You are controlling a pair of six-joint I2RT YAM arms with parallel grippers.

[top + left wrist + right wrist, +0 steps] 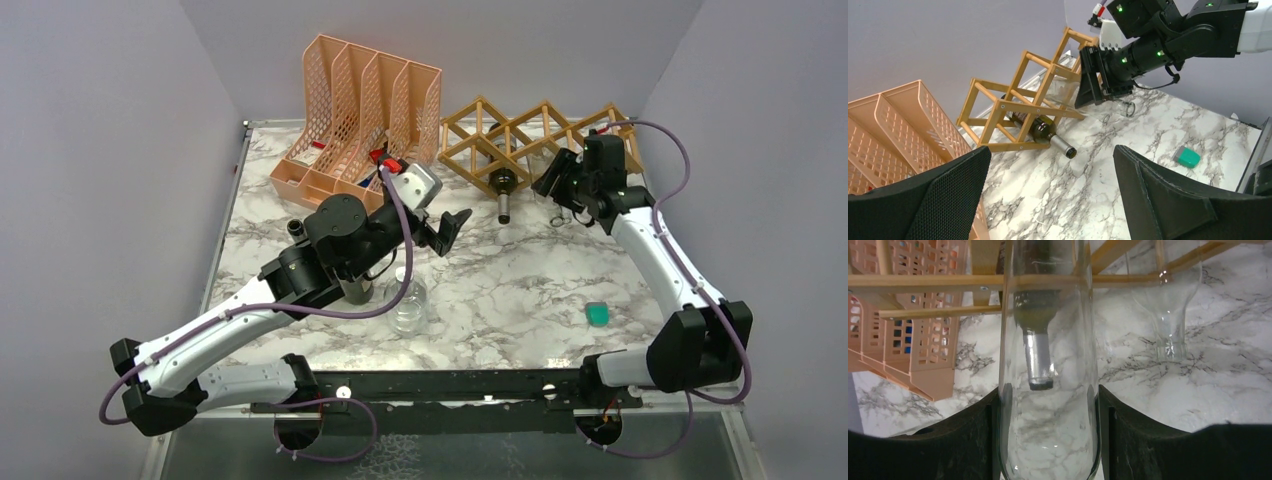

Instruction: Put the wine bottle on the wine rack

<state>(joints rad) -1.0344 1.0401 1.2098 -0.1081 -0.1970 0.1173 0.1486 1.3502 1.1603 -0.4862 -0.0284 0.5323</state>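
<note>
The light wooden wine rack point(540, 135) stands at the back of the marble table. A dark wine bottle point(502, 188) lies in a lower cell, its neck poking out toward me; it also shows in the left wrist view point(1045, 131). My right gripper point(553, 180) is at the rack's front, shut on a clear glass bottle point(1048, 405) whose far end reaches into the rack point(923, 282). A second clear bottle point(1168, 315) lies in the cell to its right. My left gripper point(452, 228) is open and empty, above the table left of the rack.
A peach mesh file organiser point(355, 105) stands back left beside the rack. A clear glass jar point(408, 303) and a dark bottle point(355, 290) stand under my left arm. A small teal block point(597, 315) lies front right. Grey walls close in the back and sides.
</note>
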